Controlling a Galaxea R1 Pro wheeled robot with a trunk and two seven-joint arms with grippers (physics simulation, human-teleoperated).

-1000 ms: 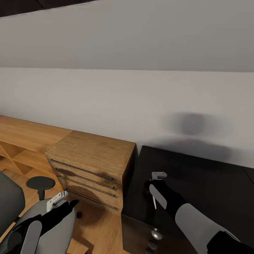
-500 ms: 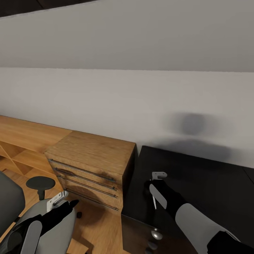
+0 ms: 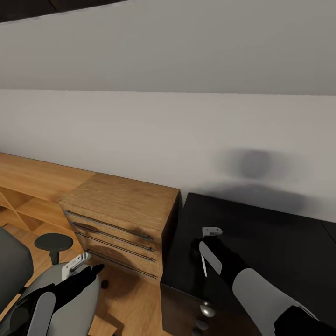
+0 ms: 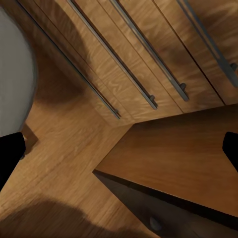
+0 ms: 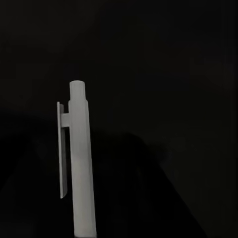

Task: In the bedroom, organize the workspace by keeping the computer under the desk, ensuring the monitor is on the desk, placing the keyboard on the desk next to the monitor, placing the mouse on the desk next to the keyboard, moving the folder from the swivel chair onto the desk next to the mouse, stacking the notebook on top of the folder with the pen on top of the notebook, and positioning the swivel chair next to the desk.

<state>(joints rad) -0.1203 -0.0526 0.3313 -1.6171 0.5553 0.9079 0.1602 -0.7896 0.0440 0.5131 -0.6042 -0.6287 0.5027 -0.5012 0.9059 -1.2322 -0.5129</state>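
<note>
Our right gripper (image 3: 204,242) hangs just above the black desk (image 3: 280,233), open above a white pen (image 5: 82,163) that lies on it. Our left gripper (image 3: 88,267) is spread wide and empty, with the wooden drawer unit (image 3: 121,219) just ahead and the swivel chair (image 3: 18,266) beside it
</note>
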